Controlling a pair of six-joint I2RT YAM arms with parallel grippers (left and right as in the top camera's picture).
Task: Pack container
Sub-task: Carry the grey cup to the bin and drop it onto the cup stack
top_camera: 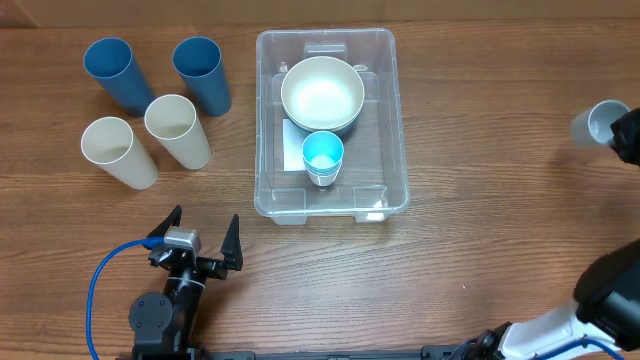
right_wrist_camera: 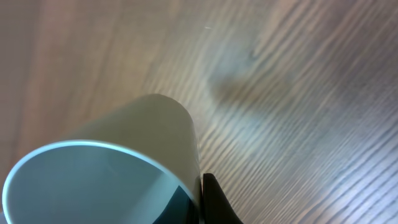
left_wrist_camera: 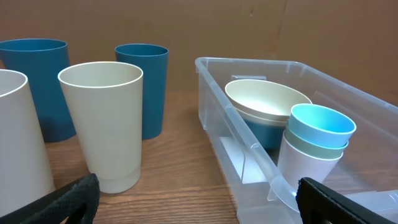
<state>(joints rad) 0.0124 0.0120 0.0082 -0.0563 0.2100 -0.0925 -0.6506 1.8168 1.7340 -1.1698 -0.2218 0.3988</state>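
container [top_camera: 268, 120] | clear rectangular bin | upright, open | table centre | holds bowls, stacked cups

Overhead: the right pincer [top_camera: 624, 137] is cropped by the right edge beside a pale cup [top_camera: 597, 125], so its grip is indeterminate. The container [top_camera: 398, 120] has a label [top_camera: 292, 150] partly covered by the cream bowl [top_camera: 322, 93].
Right wrist: the cup is blurred and cropped below, with both fingers [right_wrist_camera: 214, 200] showing.
Left wrist: the blue bowl [left_wrist_camera: 268, 134] is mostly hidden, and the leftmost cream cup [left_wrist_camera: 18, 143] is cropped.
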